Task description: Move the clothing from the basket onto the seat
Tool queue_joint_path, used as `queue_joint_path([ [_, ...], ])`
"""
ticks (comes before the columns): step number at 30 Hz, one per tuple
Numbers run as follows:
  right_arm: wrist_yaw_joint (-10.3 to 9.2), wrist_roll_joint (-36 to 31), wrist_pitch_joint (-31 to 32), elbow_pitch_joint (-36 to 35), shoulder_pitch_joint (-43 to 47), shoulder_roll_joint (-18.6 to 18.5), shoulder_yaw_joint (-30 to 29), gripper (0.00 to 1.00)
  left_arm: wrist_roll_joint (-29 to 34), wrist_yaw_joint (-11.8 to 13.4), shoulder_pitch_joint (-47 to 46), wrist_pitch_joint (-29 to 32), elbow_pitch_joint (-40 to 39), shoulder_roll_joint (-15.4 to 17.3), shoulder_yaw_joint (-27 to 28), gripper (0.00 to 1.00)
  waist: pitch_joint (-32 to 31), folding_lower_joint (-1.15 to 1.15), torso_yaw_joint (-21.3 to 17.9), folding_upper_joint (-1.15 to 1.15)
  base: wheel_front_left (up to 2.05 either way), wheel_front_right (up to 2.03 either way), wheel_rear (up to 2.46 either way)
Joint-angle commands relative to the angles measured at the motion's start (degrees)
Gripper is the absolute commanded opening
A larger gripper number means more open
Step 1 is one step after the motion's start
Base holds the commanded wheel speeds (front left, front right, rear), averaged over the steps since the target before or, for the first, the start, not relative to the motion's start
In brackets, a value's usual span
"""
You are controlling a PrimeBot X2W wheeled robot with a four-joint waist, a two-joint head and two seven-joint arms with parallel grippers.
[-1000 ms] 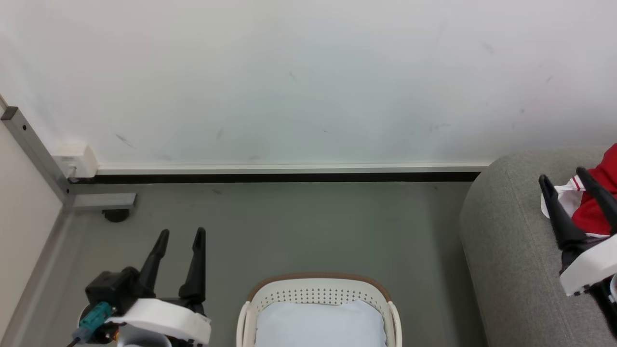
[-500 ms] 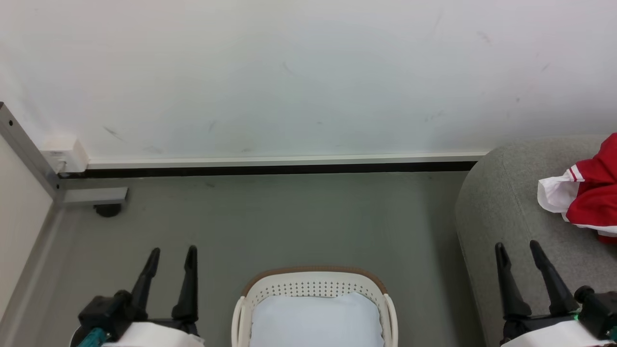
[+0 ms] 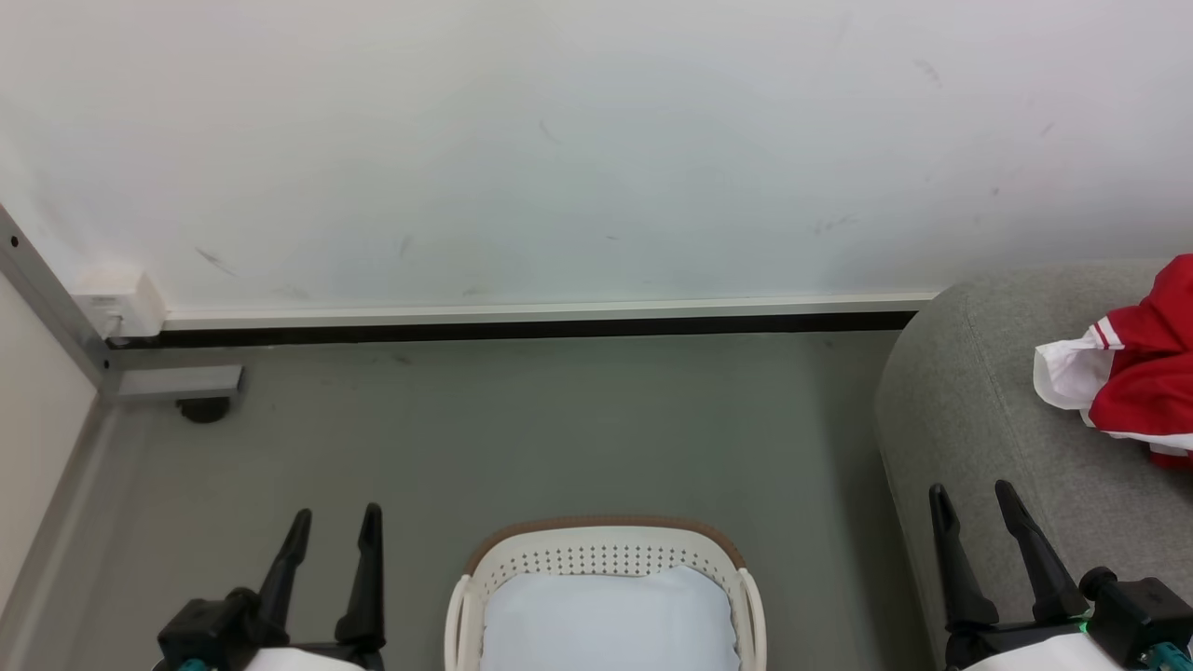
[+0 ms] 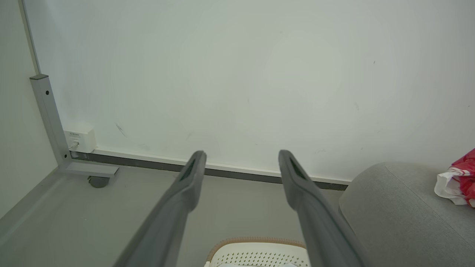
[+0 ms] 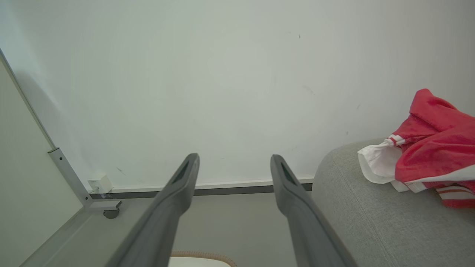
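Head: I see left gripper [image 3: 337,513] and right gripper [image 3: 970,489] both spread wide, empty; clothing [image 3: 1137,373] heaped on seat [image 3: 979,401]; basket [image 3: 606,527] holds a pad [image 3: 606,620], no red in its visible part | Left wrist: fingers apart, nothing between | Right wrist: same; I judge a careless right-arm swing could snag the heap and drag it off.

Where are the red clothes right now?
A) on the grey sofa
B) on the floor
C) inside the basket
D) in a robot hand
A: the red clothes lie bunched on the grey sofa, and the basket holds just a pale pad.
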Motion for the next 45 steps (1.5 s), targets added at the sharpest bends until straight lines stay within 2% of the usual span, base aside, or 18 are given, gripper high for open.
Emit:
queue_joint_path([
  [1, -0.13, -0.7, -0.2, -0.2, 0.7, -0.1, -0.2, 1.00, 0.8, -0.2, 0.3, 0.0, 0.1, -0.2, 0.3, 1.00, 0.0, 0.00, 0.0, 0.00, 0.00, 0.00, 0.00],
  [22, -0.13, -0.1, -0.2, 0.7, 0.3, -0.1, 0.7, 1.00, 1.5, -1.2, -0.2, 0.0, 0.0, -0.9, 1.5, 1.00, -0.1, 0.00, 0.2, 0.00, 0.00, 0.00, 0.00],
  [23, 0.00, -0.3, 0.0, 0.7, 0.0, 0.2, 0.7, 0.00, 1.7, -1.0, -0.2, 0.0, 0.1, -1.0, 1.4, 0.00, -0.1, 0.00, 0.3, 0.00, 0.00, 0.00, 0.00],
  [27, 0.00, 0.0, 0.2, 2.3, 1.0, 0.6, 1.0, 0.00, 1.5, -1.0, 0.7, 0.2, 2.1, -1.3, 1.2, 0.00, -0.1, 0.00, 0.3, 0.00, 0.00, 0.00, 0.00],
  [45, -0.02, 16.5, 5.0, 1.7, 0.4, 0.9, -2.2, 0.00, -17.2, -1.0, -0.4, 5.2, 2.0, -1.2, 2.7, 0.00, -0.1, 0.00, 0.6, 0.00, 0.00, 0.00, 0.00],
])
